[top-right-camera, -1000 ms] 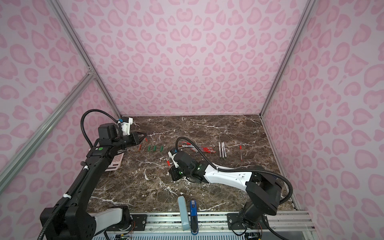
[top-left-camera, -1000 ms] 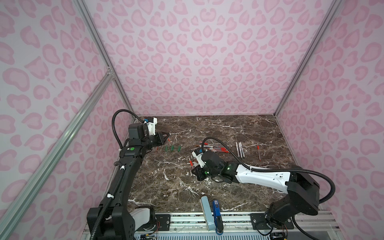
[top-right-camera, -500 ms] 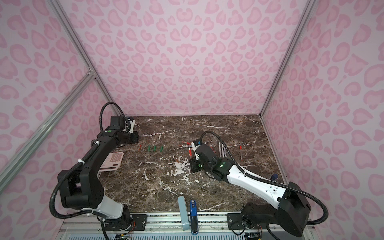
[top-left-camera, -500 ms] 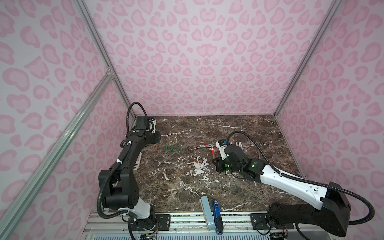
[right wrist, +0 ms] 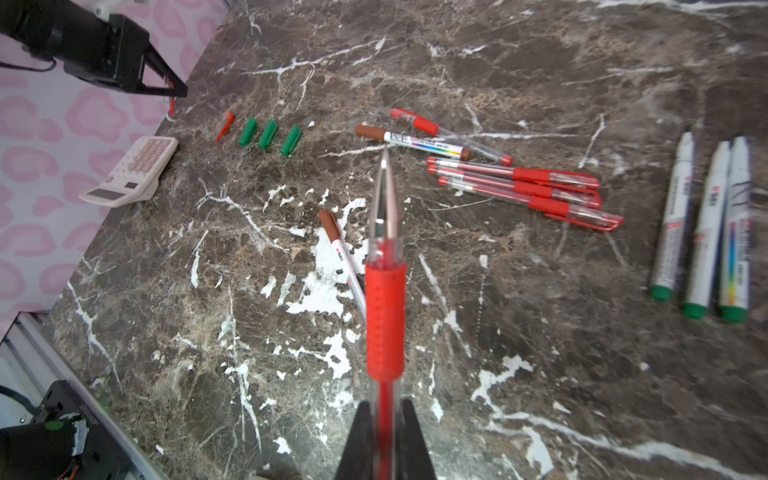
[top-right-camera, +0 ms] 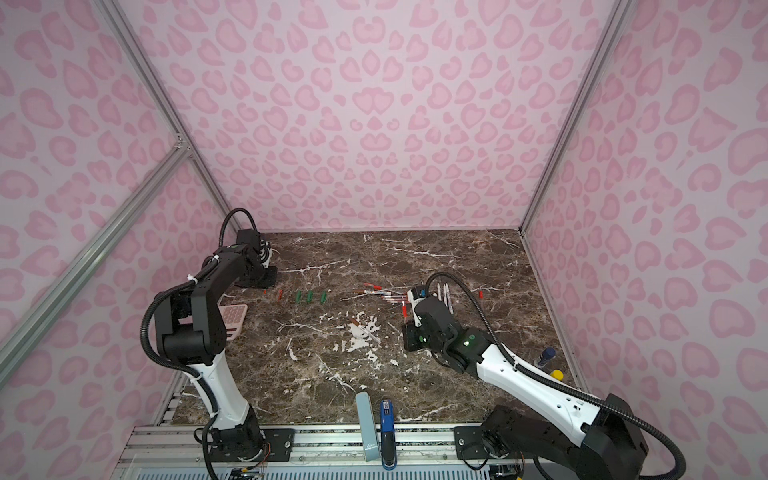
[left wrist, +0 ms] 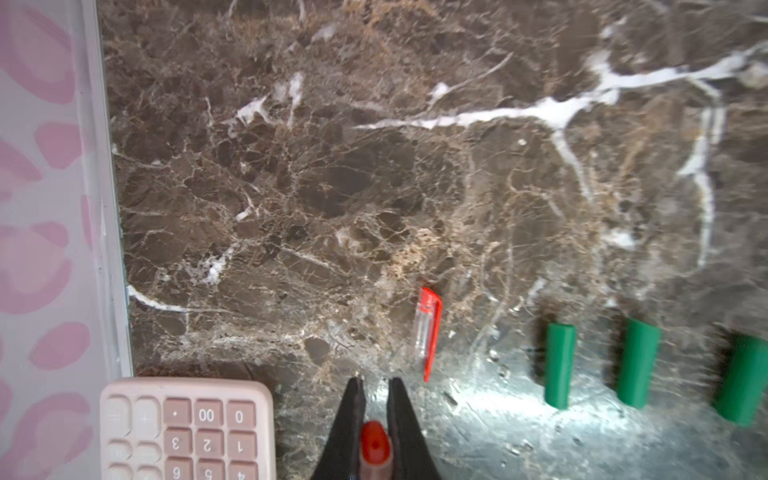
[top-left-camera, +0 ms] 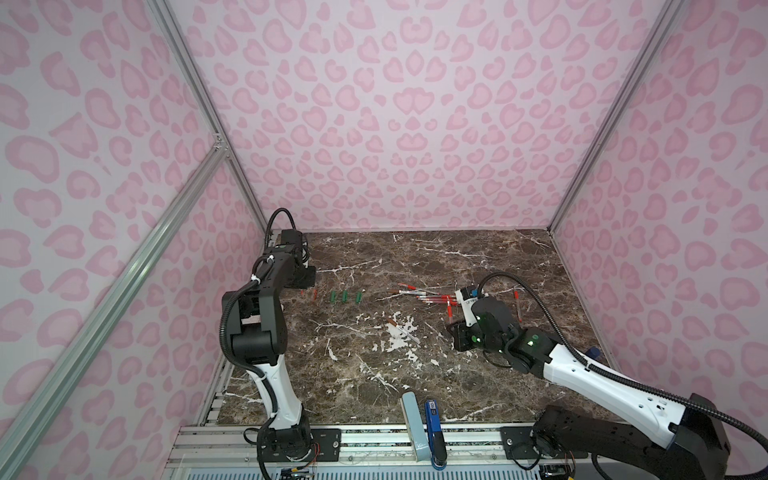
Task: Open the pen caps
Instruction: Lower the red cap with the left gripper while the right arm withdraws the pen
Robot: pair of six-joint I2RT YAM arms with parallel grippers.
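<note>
My left end effector (left wrist: 376,384) is closed narrow on a red cap (left wrist: 375,442) and hangs low over the surface (left wrist: 291,187) at its far left. My right end effector (right wrist: 385,405) is pinched on a red pen (right wrist: 385,316). It grips the clear barrel behind the rubber sleeve, so the bare tip points away towards the far side. With the cap in one grip and the pen in the other, I judge this pen opened.

Just right of the held cap lies a loose red cap (left wrist: 430,328), and beyond it three green caps (left wrist: 559,365) stand in a row. The calculator (left wrist: 187,428) sits just to the left. I think I hold the cap here so it can join that row.

On the other side, the remaining red pens (right wrist: 519,183) lie bunched just beside the held one, most seemingly capped, so this looks like the place to lay it down. Three white markers (right wrist: 706,224) lie side by side further right, and the green caps likely came off them. Two brown-capped markers (right wrist: 411,143) wait near the middle, unopened.

A second ago both end effectors were closer together, left of the middle. Since then they have drawn well apart: the left has gone back to the far-left end of the cap row, and the right has swung out beside the pen pile.
</note>
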